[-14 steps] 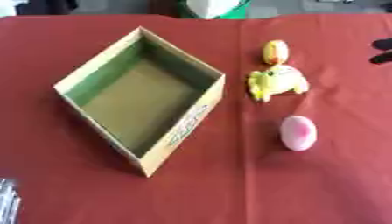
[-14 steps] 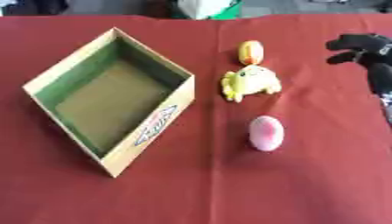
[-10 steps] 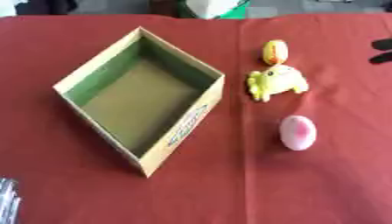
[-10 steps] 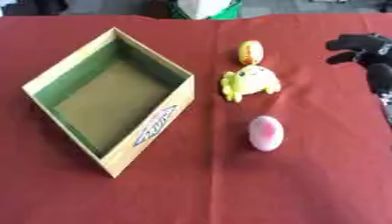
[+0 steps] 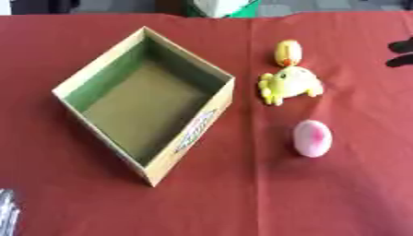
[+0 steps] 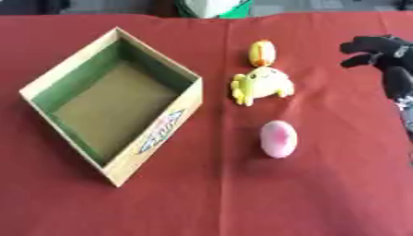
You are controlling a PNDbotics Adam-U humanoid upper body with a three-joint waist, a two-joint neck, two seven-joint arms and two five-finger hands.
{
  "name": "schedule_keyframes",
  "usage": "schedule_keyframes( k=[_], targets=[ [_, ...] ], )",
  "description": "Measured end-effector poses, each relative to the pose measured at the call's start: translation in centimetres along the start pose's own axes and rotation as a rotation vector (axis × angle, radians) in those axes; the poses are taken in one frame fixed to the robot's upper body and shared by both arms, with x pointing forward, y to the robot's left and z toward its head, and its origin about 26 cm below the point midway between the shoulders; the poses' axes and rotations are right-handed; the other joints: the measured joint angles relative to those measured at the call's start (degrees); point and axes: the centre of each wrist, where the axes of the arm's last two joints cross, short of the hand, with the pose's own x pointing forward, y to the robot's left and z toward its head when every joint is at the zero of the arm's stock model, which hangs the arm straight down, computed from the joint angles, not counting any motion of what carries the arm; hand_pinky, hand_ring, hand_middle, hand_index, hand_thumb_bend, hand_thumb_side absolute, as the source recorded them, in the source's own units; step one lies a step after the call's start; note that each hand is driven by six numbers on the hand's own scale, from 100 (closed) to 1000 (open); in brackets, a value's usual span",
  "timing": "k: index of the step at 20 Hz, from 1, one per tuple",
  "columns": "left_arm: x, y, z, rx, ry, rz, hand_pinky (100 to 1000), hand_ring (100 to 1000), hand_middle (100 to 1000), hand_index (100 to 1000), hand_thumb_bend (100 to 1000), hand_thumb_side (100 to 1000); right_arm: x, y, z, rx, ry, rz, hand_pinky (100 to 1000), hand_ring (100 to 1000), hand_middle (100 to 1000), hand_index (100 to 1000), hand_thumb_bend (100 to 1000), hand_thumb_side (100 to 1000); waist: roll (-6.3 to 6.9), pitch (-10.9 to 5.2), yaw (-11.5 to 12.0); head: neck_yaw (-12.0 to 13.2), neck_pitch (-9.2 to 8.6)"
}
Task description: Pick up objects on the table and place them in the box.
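Observation:
An open cardboard box with green inner walls sits turned like a diamond on the red cloth, and nothing lies in it. To its right are a small yellow-orange egg-shaped toy, a yellow plush animal just below it, and a pink egg nearer me. My black right hand hovers at the right edge, level with the two yellow toys and well apart from them. Its fingers are relaxed and hold nothing. A silver-grey sliver of my left hand shows at the lower left corner.
The red tablecloth covers the whole table. A white and green object stands beyond the far edge, behind the box. Bare cloth stretches in front of the box and around the pink egg.

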Motion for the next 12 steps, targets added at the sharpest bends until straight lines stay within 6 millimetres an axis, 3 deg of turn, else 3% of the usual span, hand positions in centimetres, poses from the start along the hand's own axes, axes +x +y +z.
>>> schedule_keyframes(
  k=[5,12],
  targets=[
    [0.0,0.0,0.0,-0.003,0.002,-0.001,727,585,668,797,100,935,0.2,-0.7,-1.0,0.186,0.004,0.192,673,800,731,886,110,1000,-0.15,-0.08,0.0,-0.1,0.00],
    [0.0,-0.1,0.1,-0.010,0.006,0.003,727,585,668,797,100,934,0.6,-0.8,-2.4,0.485,0.009,0.473,697,828,746,900,273,1000,-0.64,-0.45,0.4,-0.5,0.00]
  ],
)
